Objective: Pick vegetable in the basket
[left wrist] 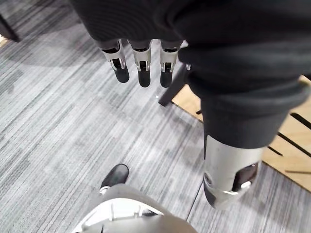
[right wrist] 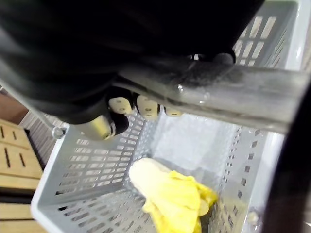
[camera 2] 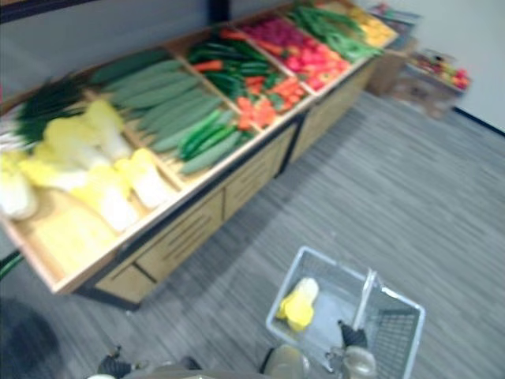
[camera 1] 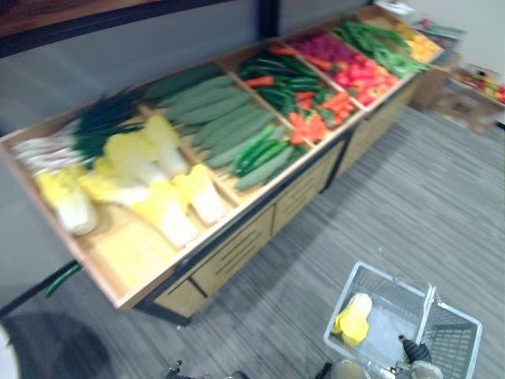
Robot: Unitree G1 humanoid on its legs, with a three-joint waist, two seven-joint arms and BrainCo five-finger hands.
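Cabbage (camera 1: 353, 318) lies in the basket (camera 1: 458, 341), handle (right wrist: 243, 97) clasped by right robot hand (right wrist: 138, 107); left robot hand (left wrist: 141, 68) slack near produce stand (camera 1: 237, 246).

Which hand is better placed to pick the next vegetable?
Left. The left hand hangs open and holds nothing; the right hand is curled round the basket handle. The vegetable stand lies on the robot's left.

Shop: wooden produce stand (camera 1: 237, 237) stocked with vegetables, shopping basket (camera 1: 454, 335).
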